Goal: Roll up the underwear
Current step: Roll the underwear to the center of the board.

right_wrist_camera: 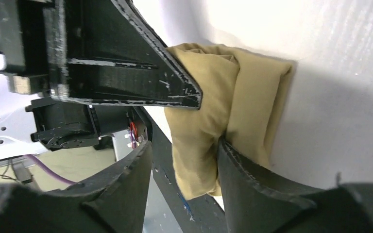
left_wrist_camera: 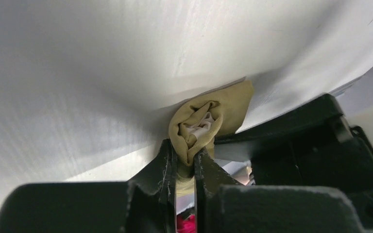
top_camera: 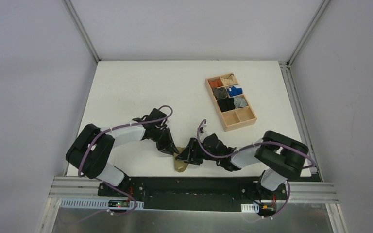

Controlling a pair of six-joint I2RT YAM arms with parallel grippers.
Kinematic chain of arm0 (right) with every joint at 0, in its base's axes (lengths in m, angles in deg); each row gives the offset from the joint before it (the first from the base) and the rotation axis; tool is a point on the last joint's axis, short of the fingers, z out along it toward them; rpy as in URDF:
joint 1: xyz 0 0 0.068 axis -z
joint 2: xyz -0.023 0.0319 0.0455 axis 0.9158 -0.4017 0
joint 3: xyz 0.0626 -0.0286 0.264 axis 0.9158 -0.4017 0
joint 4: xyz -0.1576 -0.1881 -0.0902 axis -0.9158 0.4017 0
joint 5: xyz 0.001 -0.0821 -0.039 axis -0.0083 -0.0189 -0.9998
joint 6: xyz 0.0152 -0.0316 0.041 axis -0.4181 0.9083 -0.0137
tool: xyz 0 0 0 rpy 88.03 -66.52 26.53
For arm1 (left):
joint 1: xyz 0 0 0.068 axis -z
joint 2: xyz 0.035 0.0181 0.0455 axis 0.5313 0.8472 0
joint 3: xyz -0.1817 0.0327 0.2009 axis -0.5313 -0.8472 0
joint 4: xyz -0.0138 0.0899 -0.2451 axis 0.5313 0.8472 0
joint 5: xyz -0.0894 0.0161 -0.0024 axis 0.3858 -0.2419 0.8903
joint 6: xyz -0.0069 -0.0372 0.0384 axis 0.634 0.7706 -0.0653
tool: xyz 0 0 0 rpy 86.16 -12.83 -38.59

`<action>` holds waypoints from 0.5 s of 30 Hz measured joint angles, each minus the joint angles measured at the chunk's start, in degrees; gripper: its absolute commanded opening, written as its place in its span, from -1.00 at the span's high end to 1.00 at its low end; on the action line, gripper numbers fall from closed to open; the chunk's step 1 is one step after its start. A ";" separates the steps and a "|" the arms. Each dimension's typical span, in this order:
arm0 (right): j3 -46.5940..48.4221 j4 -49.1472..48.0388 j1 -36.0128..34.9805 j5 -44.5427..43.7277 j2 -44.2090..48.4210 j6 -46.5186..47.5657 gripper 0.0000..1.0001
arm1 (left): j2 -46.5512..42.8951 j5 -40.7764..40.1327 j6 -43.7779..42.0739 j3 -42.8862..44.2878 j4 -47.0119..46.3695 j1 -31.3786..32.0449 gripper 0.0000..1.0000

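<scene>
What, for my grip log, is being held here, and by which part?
The left gripper pinches the rolled olive-khaki fabric underwear at one end of the roll; the right gripper is open, holding nothing.

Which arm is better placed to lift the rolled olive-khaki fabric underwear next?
Probably left: the left gripper pinches the olive-khaki underwear roll, while the right gripper stands open around it, gripping nothing.
</scene>
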 measured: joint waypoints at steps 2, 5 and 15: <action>2.51 10.78 -0.02 -0.90 4.98 2.82 -0.22 | -2.36 -1.66 1.64 -1.40 -0.46 0.04 1.00; 7.41 27.36 -0.02 -4.17 12.72 8.04 -0.25 | -7.45 -5.20 4.04 -4.13 -0.74 0.04 1.00; 31.36 65.13 -8.17 -24.48 17.29 26.58 -0.27 | -16.13 -12.57 12.61 -8.70 1.81 0.87 1.00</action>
